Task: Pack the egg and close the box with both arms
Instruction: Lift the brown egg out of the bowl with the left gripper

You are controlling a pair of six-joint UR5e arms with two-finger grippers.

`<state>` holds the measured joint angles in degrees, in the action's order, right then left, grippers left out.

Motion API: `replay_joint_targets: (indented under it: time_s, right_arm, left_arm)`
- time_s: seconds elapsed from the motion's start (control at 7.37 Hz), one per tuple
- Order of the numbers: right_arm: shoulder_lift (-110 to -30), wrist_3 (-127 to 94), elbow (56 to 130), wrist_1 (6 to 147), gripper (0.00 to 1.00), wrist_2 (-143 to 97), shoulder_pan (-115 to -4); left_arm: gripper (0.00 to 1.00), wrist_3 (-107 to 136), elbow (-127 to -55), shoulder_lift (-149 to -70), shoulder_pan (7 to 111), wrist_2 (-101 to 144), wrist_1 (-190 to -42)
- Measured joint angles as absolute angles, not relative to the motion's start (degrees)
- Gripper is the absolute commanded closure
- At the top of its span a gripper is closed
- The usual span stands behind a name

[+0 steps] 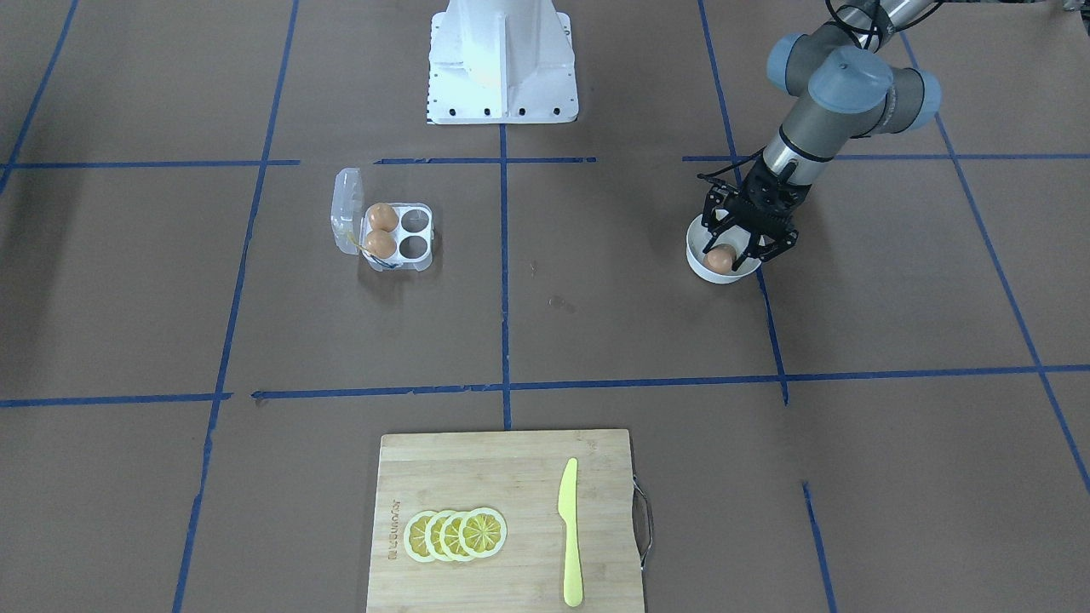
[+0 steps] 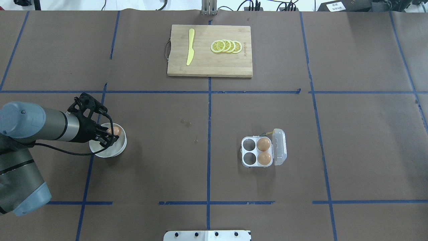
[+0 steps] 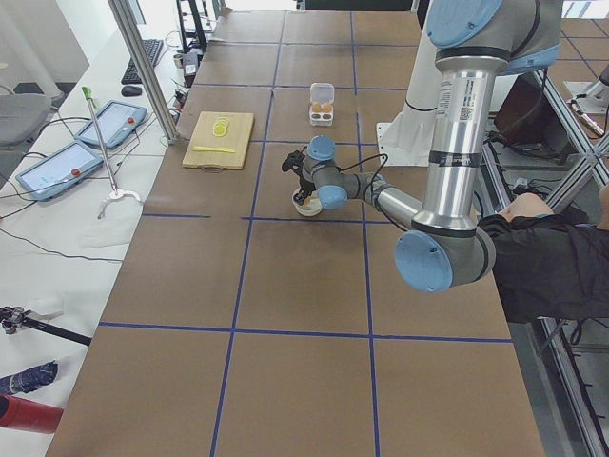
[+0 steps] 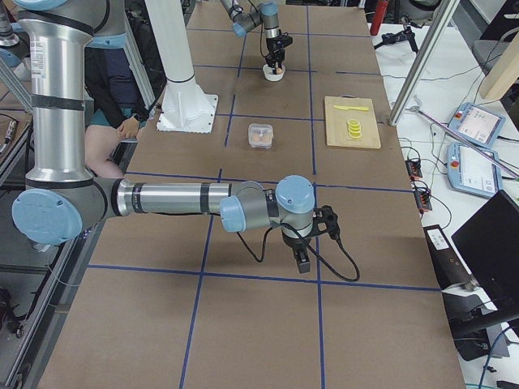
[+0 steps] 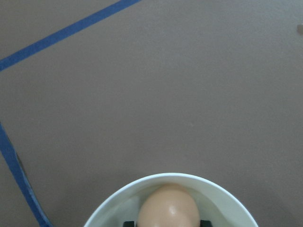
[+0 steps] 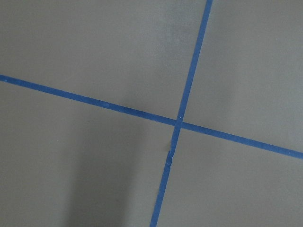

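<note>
The egg (image 1: 722,258) lies in a round white bowl (image 1: 708,271) on the robot's left side of the table. My left gripper (image 1: 734,245) reaches down into the bowl, its black pads against both sides of the egg (image 5: 168,210). The box (image 1: 415,266) stands open near the table's middle, its clear lid (image 1: 345,204) folded back. Two look-alike eggs (image 1: 381,217) fill the cells beside the lid; the other two cells are empty. My right gripper (image 4: 302,258) hangs low over bare table far from the box; it is open.
A wooden cutting board (image 1: 477,477) with lemon slices (image 1: 456,535) and a yellow knife (image 1: 569,532) lies at the operators' side. The white base pedestal (image 1: 502,60) stands at the robot's side. A person (image 3: 547,267) sits beside the table.
</note>
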<state>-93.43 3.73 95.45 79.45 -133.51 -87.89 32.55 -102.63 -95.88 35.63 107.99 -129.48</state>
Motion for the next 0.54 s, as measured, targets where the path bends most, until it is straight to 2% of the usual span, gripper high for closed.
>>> replay_joint_targets:
  time_s: [0.54]
  right_arm:
    - [-93.4, 3.7, 95.5, 79.5, 0.0, -133.5, -87.9]
  left_arm:
    - [0.89, 26.7, -105.7, -94.9, 39.1, 108.6, -131.3]
